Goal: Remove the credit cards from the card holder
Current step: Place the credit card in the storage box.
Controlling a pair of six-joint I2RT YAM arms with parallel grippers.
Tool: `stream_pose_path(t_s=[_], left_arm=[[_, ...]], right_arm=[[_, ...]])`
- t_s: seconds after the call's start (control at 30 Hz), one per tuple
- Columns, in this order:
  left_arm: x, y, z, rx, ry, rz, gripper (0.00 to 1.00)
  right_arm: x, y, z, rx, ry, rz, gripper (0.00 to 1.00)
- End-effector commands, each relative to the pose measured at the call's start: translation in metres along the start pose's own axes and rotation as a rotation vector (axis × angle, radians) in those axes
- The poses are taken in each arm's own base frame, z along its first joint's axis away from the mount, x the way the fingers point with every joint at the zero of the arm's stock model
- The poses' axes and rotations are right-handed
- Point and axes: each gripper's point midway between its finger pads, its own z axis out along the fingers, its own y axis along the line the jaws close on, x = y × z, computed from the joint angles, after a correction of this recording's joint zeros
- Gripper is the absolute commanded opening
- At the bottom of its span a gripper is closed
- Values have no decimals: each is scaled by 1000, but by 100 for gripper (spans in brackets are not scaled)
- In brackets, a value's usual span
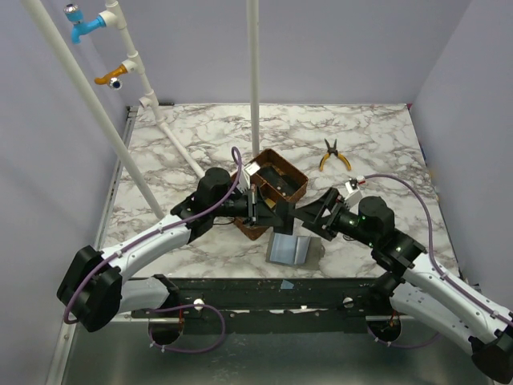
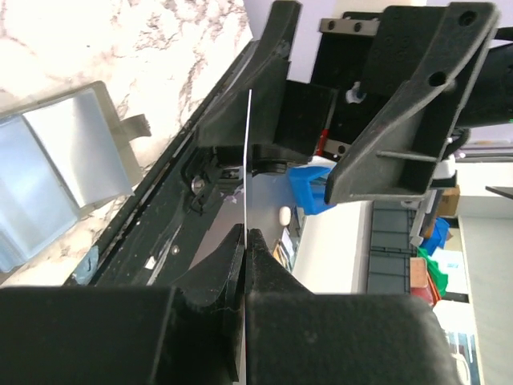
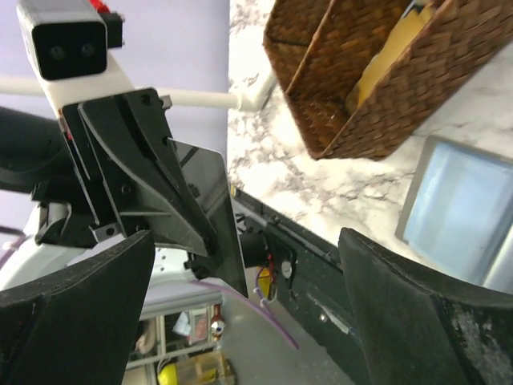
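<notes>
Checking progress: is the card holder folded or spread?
Spread: the card holder lies open, its pale inside facing up.

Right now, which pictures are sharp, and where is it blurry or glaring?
Top view: evenly lit, sharp, soft shadows on the table. Left wrist view: the left hand is dark and soft, background glares white. Right wrist view: the right hand's fingers are dark blurs.

**Robotics laboratory test cell.** Plain partition walls (image 1: 337, 48) enclose a marble-patterned tabletop (image 1: 385, 144). A white pipe frame (image 1: 253, 72) rising behind the left claw (image 1: 255, 207) carries a blue tap (image 1: 86, 26) and an orange tap (image 1: 112, 77). Beyond that claw, the left wrist view shows shelving with coloured storage bins (image 2: 433, 273).
</notes>
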Motion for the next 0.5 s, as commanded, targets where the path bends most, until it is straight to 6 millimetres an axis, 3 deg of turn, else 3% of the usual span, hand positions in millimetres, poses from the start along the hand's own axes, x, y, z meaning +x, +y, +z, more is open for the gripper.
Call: stream_pose_path(t_s=[0.0,0.27,0.47], left_arm=[[-10,-1,-7,-57,-38,52,0],[-34,1,-17,-193,-109,103,0],[-72,3,-29,-375,-219,166,0]], right_arm=[[-22,-10,-6,119,-108,-33,100],[-57,-36,-22,295,-305,-34,100],[-76,-55,-35,410,-428,-11,100]])
